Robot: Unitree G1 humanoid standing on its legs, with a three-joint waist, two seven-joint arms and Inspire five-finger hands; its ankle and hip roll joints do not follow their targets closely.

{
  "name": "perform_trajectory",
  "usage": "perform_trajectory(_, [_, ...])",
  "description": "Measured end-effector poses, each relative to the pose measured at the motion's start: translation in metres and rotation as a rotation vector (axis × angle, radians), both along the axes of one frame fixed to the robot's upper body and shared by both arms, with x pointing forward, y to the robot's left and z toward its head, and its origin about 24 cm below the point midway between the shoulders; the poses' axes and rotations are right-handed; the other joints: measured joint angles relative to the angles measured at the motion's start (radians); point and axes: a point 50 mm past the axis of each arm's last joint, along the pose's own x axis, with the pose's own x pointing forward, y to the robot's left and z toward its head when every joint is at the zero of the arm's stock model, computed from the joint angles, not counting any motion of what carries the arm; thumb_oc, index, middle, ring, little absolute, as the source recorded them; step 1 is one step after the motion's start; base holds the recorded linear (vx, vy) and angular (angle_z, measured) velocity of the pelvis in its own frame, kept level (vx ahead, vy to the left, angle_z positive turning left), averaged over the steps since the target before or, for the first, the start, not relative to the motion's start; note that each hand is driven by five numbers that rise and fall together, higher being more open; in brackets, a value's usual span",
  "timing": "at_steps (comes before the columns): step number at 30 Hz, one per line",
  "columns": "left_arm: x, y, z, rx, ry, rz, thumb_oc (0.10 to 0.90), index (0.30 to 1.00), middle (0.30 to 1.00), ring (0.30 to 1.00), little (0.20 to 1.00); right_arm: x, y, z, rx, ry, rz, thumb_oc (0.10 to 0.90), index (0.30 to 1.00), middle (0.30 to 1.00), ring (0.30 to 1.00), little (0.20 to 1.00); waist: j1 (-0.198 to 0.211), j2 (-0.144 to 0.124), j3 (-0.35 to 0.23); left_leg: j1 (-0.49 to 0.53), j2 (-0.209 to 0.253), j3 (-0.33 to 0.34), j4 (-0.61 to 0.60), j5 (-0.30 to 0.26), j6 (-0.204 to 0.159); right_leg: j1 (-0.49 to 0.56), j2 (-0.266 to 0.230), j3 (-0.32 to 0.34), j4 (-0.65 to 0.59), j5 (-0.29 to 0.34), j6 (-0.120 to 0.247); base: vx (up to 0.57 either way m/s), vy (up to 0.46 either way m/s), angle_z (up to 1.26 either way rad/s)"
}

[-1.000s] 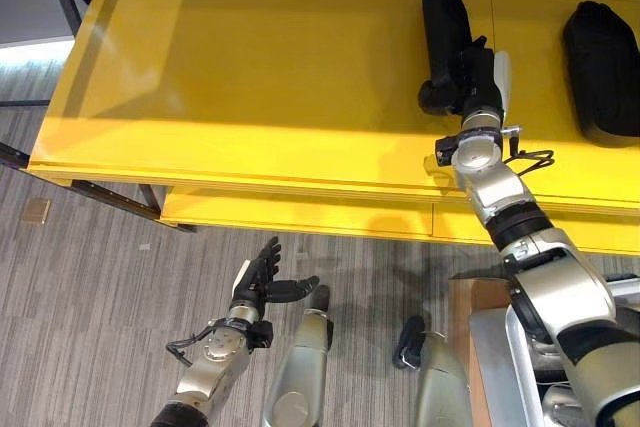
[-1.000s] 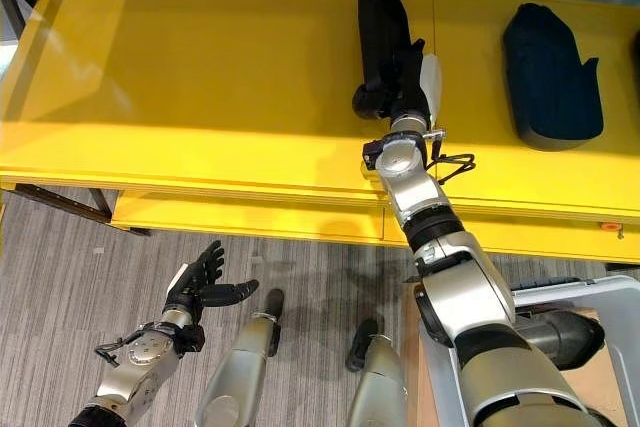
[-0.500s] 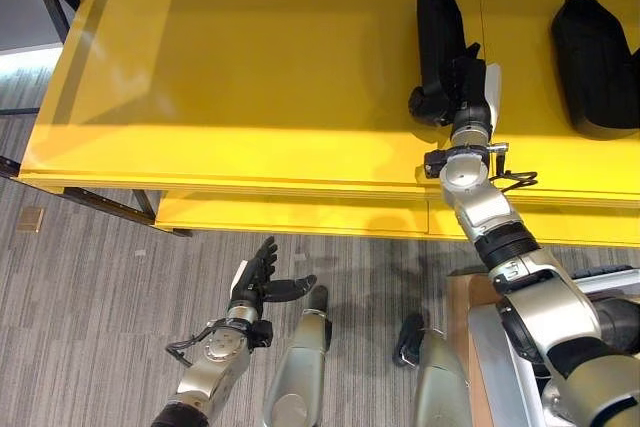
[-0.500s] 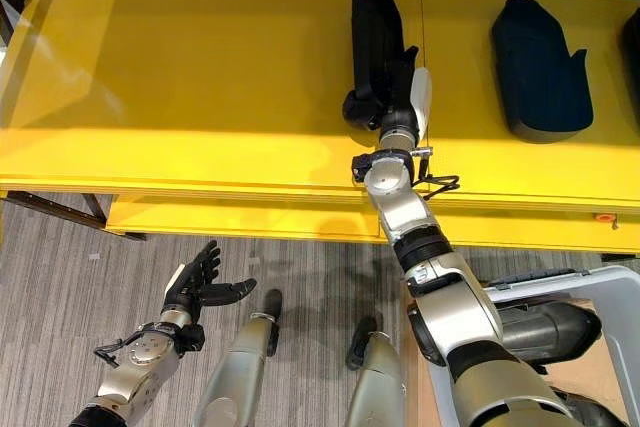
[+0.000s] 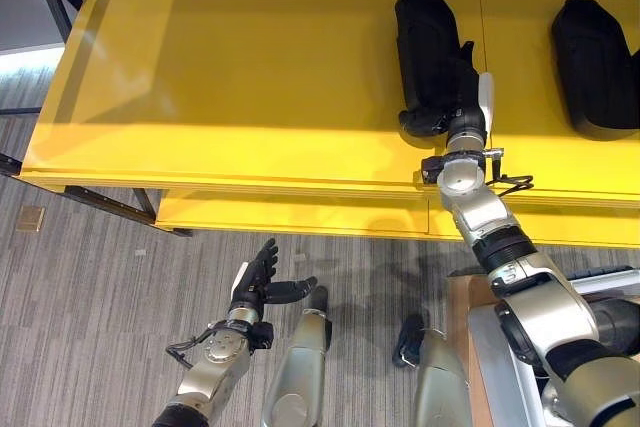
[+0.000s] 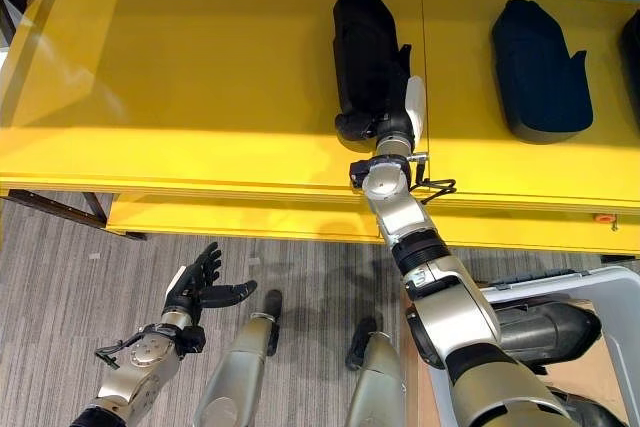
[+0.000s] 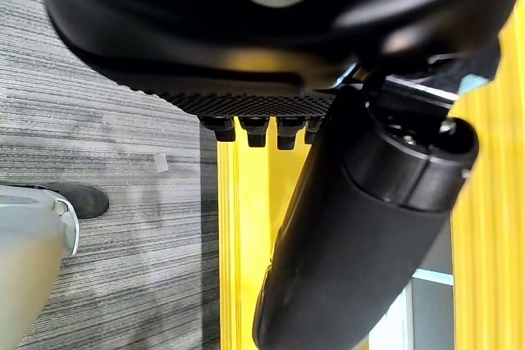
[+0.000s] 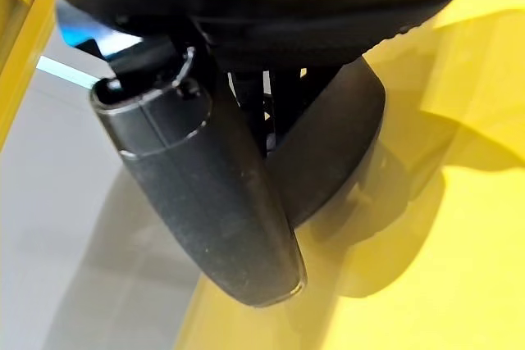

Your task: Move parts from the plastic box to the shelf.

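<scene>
With the right hand (image 5: 462, 112) curled round the part (image 5: 425, 52) on the shelf (image 5: 250, 77), and the left hand (image 5: 258, 282) open and idle at 7 o'clock, a careless withdrawal could drag that part off the front edge.

The right hand (image 5: 465, 112) is stretched toward twelve o'clock, fingers curled; the left hand (image 5: 255, 282) is held low, fingers spread.

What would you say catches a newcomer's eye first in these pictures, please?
The bright yellow shelf fills the upper scene, and the right hand grips a long black part lying on it. A second black part lies on the shelf further to the robot's right. The left hand hangs open, low above the grey floor.
</scene>
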Motion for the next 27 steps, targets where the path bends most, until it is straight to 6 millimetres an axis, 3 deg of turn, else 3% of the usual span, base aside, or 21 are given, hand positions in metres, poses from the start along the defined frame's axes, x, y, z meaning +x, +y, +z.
perform_trajectory(14, [-0.001,0.0,-0.001,0.0,0.004,0.003,0.9,1.0,1.0,1.0,1.0,-0.01,0.007,0.0,0.01,-0.044,0.053,0.9,1.0,1.0,1.0,1.0,-0.005,-0.005,0.002,-0.011,0.001,0.0,0.007,-0.003,-0.001,-0.011,0.001,0.001,0.004,0.0,0.001,0.0,0.0,0.0])
perform_trajectory(27, [-0.004,0.002,-0.003,0.006,0.013,0.021,0.9,1.0,1.0,1.0,1.0,-0.031,0.017,0.0,-0.05,-0.117,0.121,0.9,1.0,1.0,1.0,1.0,-0.023,-0.03,0.016,-0.026,0.002,-0.001,0.022,-0.008,-0.002,-0.02,0.004,0.001,0.011,-0.002,0.001,0.0,0.0,0.0])
